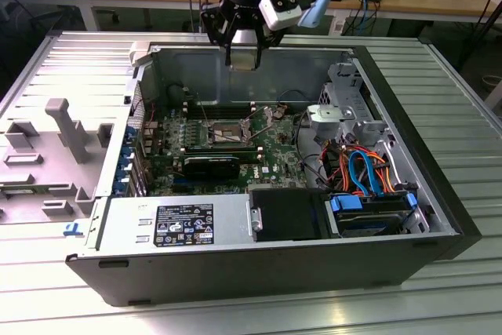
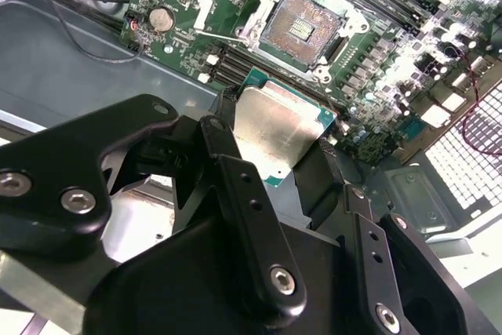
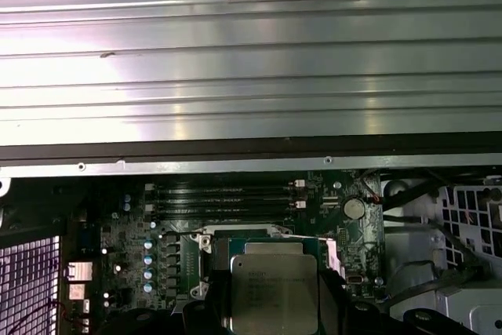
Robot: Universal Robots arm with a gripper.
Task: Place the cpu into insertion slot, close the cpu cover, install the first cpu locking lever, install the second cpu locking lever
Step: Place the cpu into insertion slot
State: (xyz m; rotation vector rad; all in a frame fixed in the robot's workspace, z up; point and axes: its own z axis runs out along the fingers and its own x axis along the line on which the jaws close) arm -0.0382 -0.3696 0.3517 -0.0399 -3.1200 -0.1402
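Gripper [image 2: 276, 137], jaws pinching the cpu [image 2: 274, 119] by its edges, hangs well clear of the bare insertion slot [image 2: 302, 29]; seating well likely needs it level, corners matched.

The small flat square cpu [image 2: 278, 127], with silvery-grey metal top and green edge, hangs clamped in the black gripper [image 2: 274, 147], above the board. The square dark insertion slot [image 2: 302, 27] with silver metal rim lies empty, its contacts bare. Beside it, 1 thin silver cpu cover [image 2: 205, 1] stands swung open.
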